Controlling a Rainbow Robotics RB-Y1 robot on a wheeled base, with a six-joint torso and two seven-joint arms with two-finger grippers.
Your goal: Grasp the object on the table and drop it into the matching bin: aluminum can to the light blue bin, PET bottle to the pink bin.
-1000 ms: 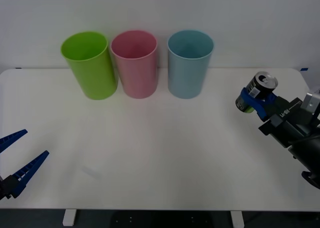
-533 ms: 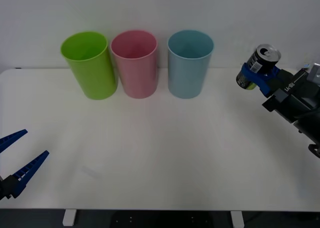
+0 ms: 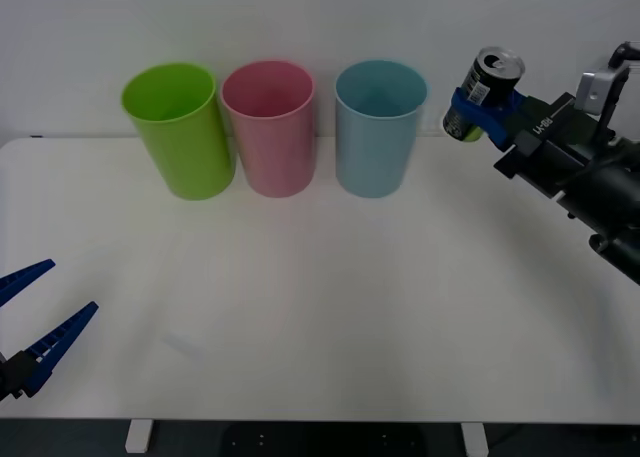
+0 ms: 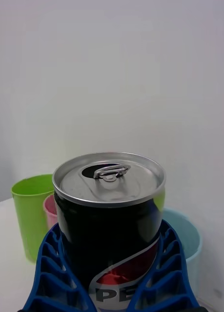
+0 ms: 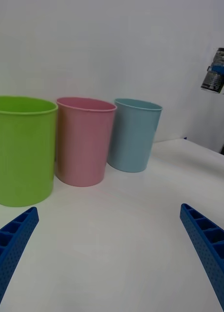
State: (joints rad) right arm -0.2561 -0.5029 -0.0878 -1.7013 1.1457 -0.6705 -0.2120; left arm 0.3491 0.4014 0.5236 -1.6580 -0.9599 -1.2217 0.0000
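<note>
Right end effector (image 3: 478, 112) is pinching the aluminum can (image 3: 482, 92), holding it in the air above the white table (image 3: 320, 307), just right of the light blue bin (image 3: 379, 127). Pink bin (image 3: 269, 127) is standing beside it against a plain white wall (image 3: 320, 17). Left end effector (image 3: 35, 322) is sitting spread at the near-left edge.

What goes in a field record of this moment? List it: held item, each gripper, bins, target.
held item: aluminum can, upright, lifted off the table
right gripper: shut on the can, raised just right of the light blue bin
left gripper: open, raised over the table's near left corner
bins, left to right: lime green bin, pink bin, light blue bin
target: light blue bin; can not yet over its rim
</note>
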